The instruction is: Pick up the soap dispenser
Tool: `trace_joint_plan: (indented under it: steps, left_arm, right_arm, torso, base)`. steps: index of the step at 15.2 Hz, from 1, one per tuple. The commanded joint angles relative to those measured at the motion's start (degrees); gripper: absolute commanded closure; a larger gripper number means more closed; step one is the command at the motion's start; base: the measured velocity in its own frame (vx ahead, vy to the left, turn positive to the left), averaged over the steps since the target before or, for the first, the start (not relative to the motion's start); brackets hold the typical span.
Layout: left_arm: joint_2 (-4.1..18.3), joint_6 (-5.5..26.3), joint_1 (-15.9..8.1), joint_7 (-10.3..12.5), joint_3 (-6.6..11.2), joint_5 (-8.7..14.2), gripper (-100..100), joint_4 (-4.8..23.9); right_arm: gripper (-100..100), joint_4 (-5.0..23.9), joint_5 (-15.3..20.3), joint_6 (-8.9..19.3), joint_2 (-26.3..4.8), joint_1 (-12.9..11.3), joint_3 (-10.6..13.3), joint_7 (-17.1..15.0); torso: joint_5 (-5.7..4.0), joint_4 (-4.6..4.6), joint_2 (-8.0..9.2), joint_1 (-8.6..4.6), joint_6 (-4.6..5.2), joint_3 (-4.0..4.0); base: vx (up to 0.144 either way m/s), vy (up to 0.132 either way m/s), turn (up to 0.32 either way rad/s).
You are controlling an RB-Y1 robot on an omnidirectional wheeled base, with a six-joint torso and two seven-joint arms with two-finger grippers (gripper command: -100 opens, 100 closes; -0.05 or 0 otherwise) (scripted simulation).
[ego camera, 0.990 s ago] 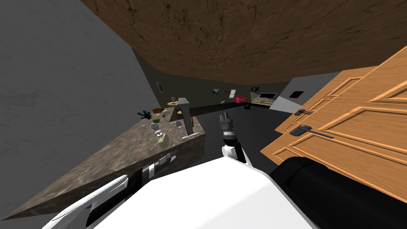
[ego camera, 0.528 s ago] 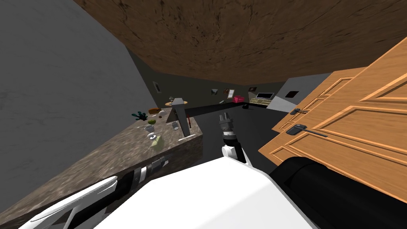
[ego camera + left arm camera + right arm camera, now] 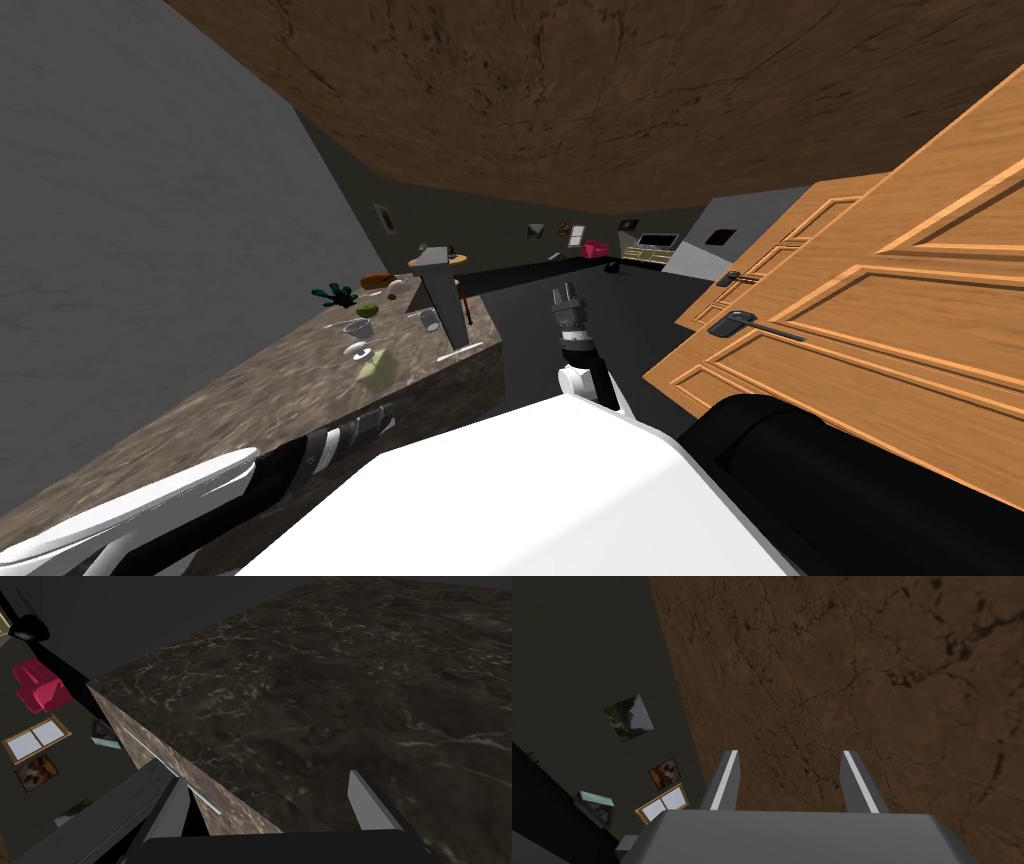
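While the left claw (image 3: 267,782) hangs over the near edge of the mottled grey-brown stone surface (image 3: 200,440), blades spread wide and empty, the pale yellow-green soap dispenser bottle (image 3: 376,371) stands just beyond it, close to that same edge. Off the surface, the right claw (image 3: 790,756) is likewise spread, holding nothing.

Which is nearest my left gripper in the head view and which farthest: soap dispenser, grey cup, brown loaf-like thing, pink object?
1. Yellow-green soap dispenser, on the counter just ahead of the left gripper.
2. Grey cup, farther along the counter.
3. Brown loaf-like thing, at the counter's far end.
4. Pink object, across the room.
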Motion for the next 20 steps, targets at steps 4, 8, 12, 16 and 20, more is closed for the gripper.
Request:
trace_joint_plan:
  steps: [4,8,12,16,20]
  left_arm:
    - [5.1,0.2,-0.6,1.8,-1.73,-0.2,-100,1.5]
    - [10.2,0.8,-2.3,4.7,-4.83,-0.9,-100,3.8]
    - [15.2,1.3,-4.0,7.4,-7.59,-1.5,-100,5.8]
    - [20.8,1.8,-5.4,9.8,-9.96,-2.0,-100,7.5]
    - [24.4,2.1,-6.7,11.9,-11.87,-2.2,-100,8.9]
  right_arm:
    - [0,0.0,0.0,0.0,0.0,0.0,0.0,0.0]
    - [0,0.0,0.0,0.0,0.0,0.0,0.0,0.0]
    - [0,0.0,0.0,0.0,0.0,0.0,0.0,0.0]
    - [0,0.0,0.0,0.0,0.0,0.0,0.0,0.0]
    - [0,0.0,0.0,0.0,0.0,0.0,0.0,0.0]
  torso:
    - [0.00,0.00,0.00,0.01,-0.01,0.00]
    - [0.01,0.00,0.02,0.07,-0.02,0.01]
    - [-0.03,0.00,-0.03,-0.09,-0.01,-0.01]
    - [-0.03,-0.02,-0.08,-0.04,-0.01,-0.05]
    - [-0.01,-0.02,-0.09,0.02,0.00,-0.05]
  base:
    - [0.030,-0.067,-0.040]
    - [0.031,-0.064,-0.051]
    - [0.043,-0.092,-0.061]
    - [0.058,-0.080,-0.060]
    - [0.061,-0.063,-0.049]
